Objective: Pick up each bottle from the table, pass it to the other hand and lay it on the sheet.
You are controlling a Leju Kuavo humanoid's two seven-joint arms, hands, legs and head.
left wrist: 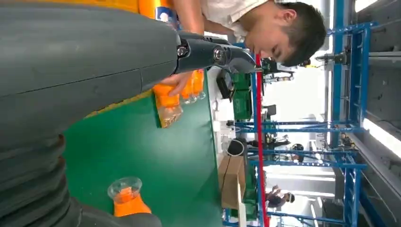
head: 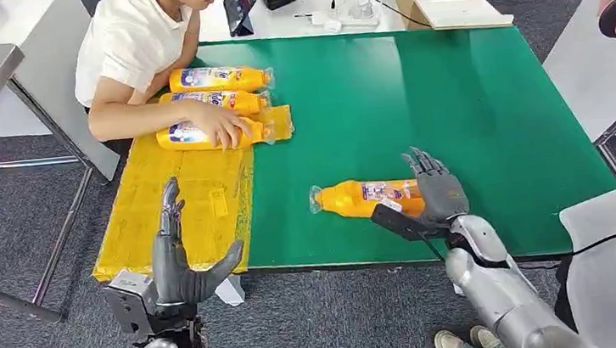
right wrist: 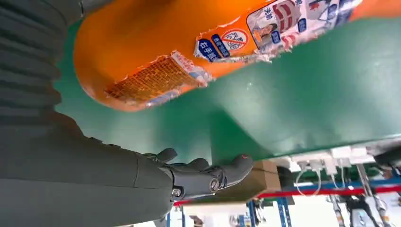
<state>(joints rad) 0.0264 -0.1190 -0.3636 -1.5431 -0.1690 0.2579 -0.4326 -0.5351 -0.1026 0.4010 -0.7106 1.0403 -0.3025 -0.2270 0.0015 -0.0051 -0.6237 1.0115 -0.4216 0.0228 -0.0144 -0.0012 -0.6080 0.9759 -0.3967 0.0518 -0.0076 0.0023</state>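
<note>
Head view: bottle (head: pixel 365 197) is lying on its side on the green bench (head: pixel 451 100), cap end pointing toward the sheet (head: pixel 180 212); right hand (head: pixel 436 191) is sitting at its base end, fingers (head: pixel 423 163) spread and apparently draped over it, grip not confirmed.
Head view, risk: round bottle may be rolling away if the fingers are closing off-centre, since the hand is covering only the base end.
Head view, left side: left hand (head: pixel 179 267) is hovering over the sheet's near edge, open, fingers apart, holding nothing; a person's hand (head: pixel 219 124) is resting on the nearest of three bottles (head: pixel 217 106) at the sheet's far end, so a collision there is possible.
Left wrist view: left hand's fingers (left wrist: pixel 213 53) are reaching out straight, empty; bottle neck (left wrist: pixel 125 196) is showing near the bench's edge.
Left wrist view, risk: handover may be failing if the bottle is arriving tilted.
Right wrist view: bottle (right wrist: pixel 189 52) is lying above the thumb (right wrist: pixel 208 177), with bench showing between them; no squeeze yet.
Right wrist view, risk: torn label (right wrist: pixel 156 78) could be letting the fingers slip.
</note>
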